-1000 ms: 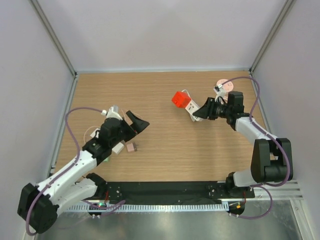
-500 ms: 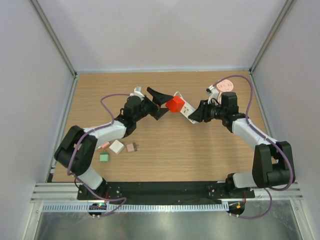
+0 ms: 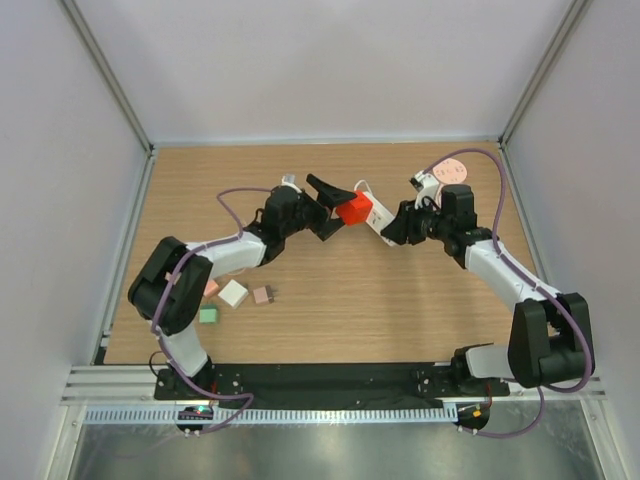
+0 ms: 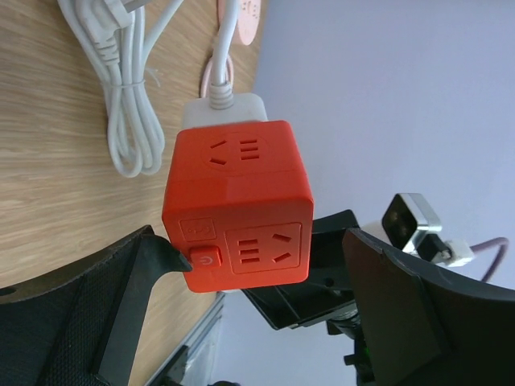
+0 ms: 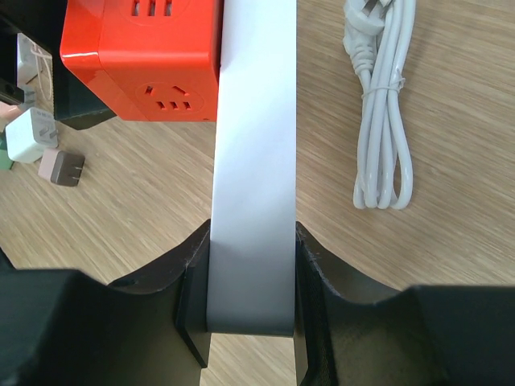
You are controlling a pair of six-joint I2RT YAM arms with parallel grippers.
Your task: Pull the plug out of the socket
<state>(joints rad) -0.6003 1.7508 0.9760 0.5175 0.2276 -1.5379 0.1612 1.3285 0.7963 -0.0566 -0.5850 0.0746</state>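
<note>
R gripper [image 5: 251, 241]: jaws narrow, clamped on both long sides of white strip [image 5: 256, 145], which runs straight out from btwn the fingers. Red cube [image 5: 145, 56] sits at strip's far end, on the L in R wrist view, outlet faces showing. So plug (cube) not yet off socket (strip).

L gripper [image 4: 253, 249]: jaws wide, one finger each side of cube, nothing gripped. One fingertip [image 4: 161, 257] is right at cube's lower corner by the power button and looks to be touching. Other finger [image 4: 386, 297] is apart from cube w/ a gap.

From above: both arms reach in toward mid-back of table [image 3: 330, 300], grippers facing each other, cube btwn them, strip slanting from cube to R gripper. Can't tell if cube/strip rest on the wood or hang just off it.

Around: coiled white cable [image 5: 382, 121], tied w/ a band, lies on the wood just beside strip. Pink disc [image 3: 452, 170] is near back R, behind R gripper. Well apart, by L arm: white block [image 3: 233, 293], brown plug [image 3: 262, 295], green block [image 3: 208, 314], grouped close together.
</note>
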